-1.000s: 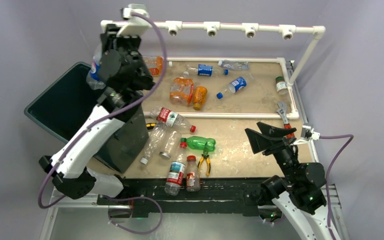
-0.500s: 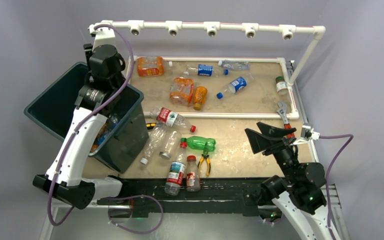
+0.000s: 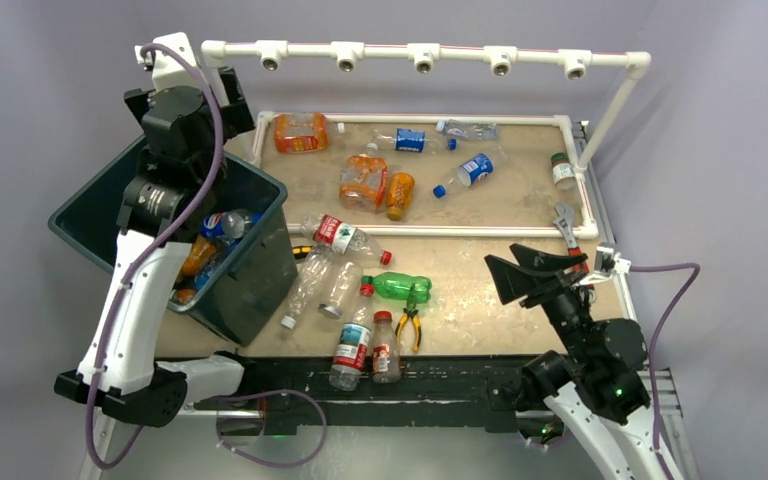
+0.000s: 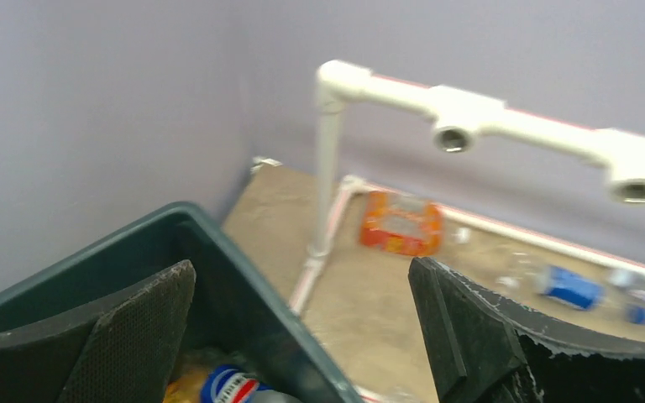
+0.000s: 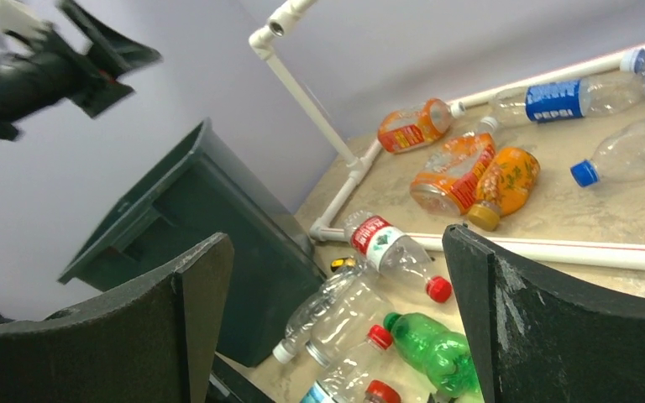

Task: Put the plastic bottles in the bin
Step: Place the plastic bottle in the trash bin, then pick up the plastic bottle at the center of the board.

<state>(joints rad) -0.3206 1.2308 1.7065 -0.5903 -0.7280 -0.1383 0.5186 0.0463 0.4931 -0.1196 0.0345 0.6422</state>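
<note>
The bin's (image 3: 260,270) floor — mostly hidden behind the left arm (image 3: 142,290).

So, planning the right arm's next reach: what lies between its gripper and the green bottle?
Nothing: the top view shows only bare tabletop between the right gripper and the green bottle.

Soft, even light fills the room and the walls look pale violet. From above, everything is sharp. The bin (image 3: 260,265) is dark inside, and the plastic bottles (image 3: 363,182) on the table (image 3: 480,285) to its right cast only faint shadows. In the left wrist view, the white pipe frame (image 4: 437,101) and the bottles beyond the bin are smeared by blur. In the right wrist view, the left arm (image 5: 17,80) above the bin is blurred.
</note>
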